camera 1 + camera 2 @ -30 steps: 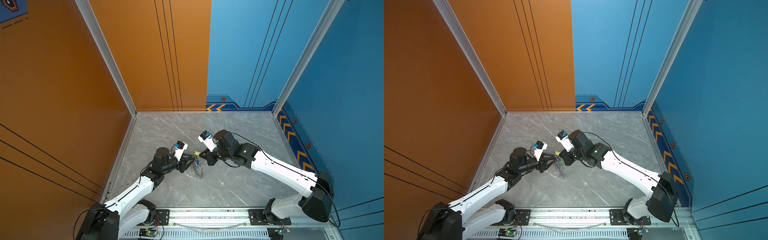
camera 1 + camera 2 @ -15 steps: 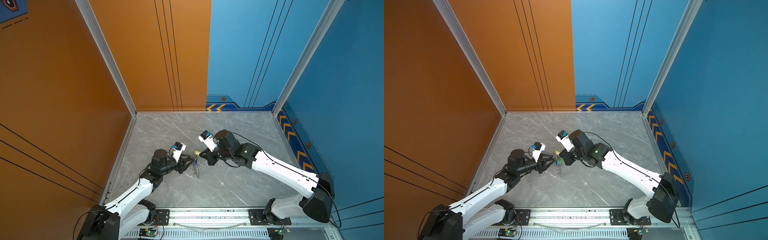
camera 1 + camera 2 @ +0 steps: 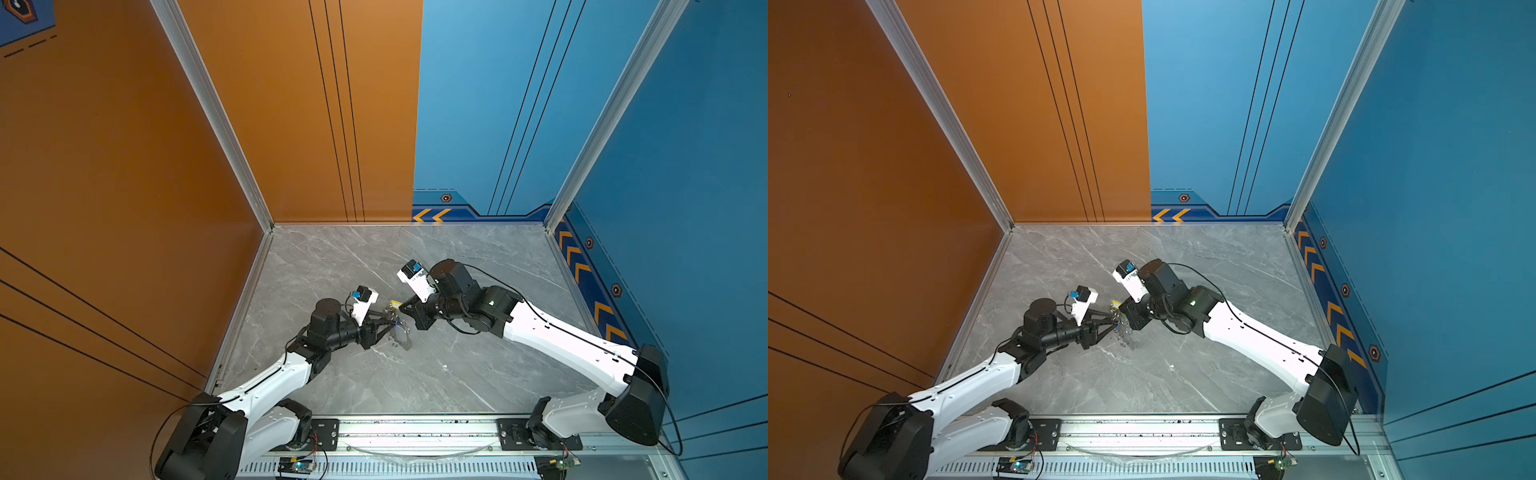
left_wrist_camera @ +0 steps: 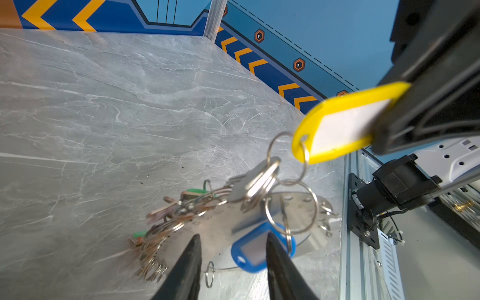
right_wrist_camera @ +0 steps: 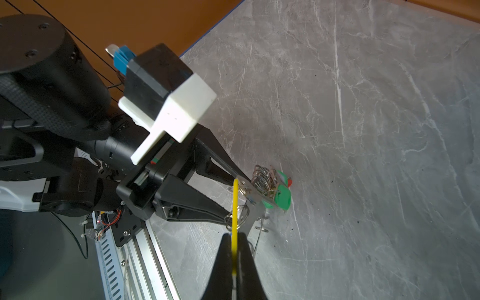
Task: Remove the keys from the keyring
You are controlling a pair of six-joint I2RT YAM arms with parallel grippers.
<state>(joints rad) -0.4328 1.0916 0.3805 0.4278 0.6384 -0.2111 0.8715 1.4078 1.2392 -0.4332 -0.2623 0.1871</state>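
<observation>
The keyring is a flat grey metal hoop edged with small split rings, hanging tilted above the table near its middle in both top views. Keys with green and blue tags hang bunched from it. My right gripper is shut on a yellow tag, holding it raised; the tag's split ring links to the hoop. My left gripper is open, its tips right at the hoop's near edge, the blue tag just beyond one finger.
The grey marble table is walled in orange on the left and blue at the back and right. An aluminium rail with both arm bases runs along the front edge. The two grippers face each other closely.
The left jaws have spread a little wider. Both arms have hardly moved, and the right gripper still holds the yellow tag.
</observation>
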